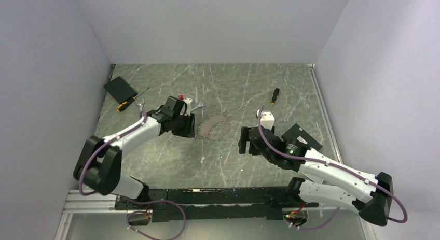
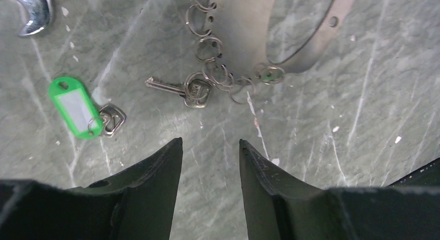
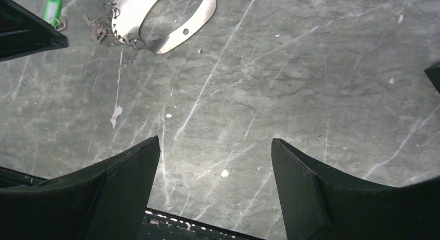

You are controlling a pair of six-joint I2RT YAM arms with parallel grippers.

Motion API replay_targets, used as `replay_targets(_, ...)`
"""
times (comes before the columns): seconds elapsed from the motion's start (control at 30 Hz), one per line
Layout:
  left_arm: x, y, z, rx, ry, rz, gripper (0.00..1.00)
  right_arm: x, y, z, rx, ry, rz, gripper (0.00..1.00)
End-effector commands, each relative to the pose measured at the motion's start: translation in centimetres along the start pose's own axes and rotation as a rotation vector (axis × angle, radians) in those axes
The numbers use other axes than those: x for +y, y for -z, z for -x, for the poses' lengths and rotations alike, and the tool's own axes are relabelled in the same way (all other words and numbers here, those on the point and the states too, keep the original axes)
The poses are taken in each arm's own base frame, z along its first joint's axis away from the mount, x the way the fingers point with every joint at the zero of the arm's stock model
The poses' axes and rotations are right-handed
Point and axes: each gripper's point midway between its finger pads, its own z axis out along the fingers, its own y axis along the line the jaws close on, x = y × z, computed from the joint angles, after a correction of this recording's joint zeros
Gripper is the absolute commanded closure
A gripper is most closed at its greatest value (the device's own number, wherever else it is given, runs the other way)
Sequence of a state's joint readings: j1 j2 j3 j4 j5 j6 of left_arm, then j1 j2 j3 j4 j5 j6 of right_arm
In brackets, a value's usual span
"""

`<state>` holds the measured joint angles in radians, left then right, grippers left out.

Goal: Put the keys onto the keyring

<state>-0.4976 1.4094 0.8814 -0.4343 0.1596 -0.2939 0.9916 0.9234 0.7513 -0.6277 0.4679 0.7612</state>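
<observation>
Keyring (image 2: 244, 27) (flat metal loop, small rings along its edge) lies mid-table. Silver key (image 2: 179, 88) touches those rings; green-tagged key (image 2: 110, 120) sits near, apart. Left gripper (image 2: 210, 146) over them, jaws narrowly parted, empty. Right gripper (image 3: 212, 146) jaws wide, empty.

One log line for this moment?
left gripper open, empty | right gripper open, empty | silver key touching keyring | green-tagged key lying apart

Table (image 2: 337, 146) was smooth grey-green marble-look stone with a slight sheen, white veins and a few chips. Keyring (image 2: 244, 32) was dull brushed flat metal with thin wire rings. Silvery key (image 2: 179, 89) looked like bare worn metal. Green key tag (image 2: 75, 106) was glossy plastic with a white paper insert. Wrench (image 2: 33, 9) was bright polished chrome. Left gripper (image 2: 210, 146) was matt black plastic with scuffed edges.
</observation>
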Motion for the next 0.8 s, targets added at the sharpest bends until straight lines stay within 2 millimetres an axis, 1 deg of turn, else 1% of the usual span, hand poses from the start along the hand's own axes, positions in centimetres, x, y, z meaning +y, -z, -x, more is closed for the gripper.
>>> replay_targets(0.0, -1.0, -1.8, 1.3, -0.003, 0.019, -0.115, 0.5, -1.1, 1.0, 1.1, -0.05, -0.012, -0.027, 0.17)
replay_targets(0.17, -0.1, -4.1, 1.7, 0.018, -0.003, -0.101, 0.5, -0.8, 1.1, 1.5, -0.043, 0.031, -0.019, 0.16)
replay_targets(0.33, 0.7, -5.4, 1.9, 0.044, -0.007, -0.069, 0.54, -0.6, 0.9, 1.1, -0.035, 0.042, -0.009, 0.16)
replay_targets(0.57, 1.6, -6.1, 1.5, 0.069, -0.018, -0.034, 0.57, -0.7, 1.1, 0.7, -0.03, 0.029, 0.004, 0.15)
replay_targets(0.77, 1.8, -6.4, 1.4, 0.064, -0.021, -0.028, 0.59, -0.9, 1.2, 0.6, -0.029, 0.023, 0.005, 0.16)
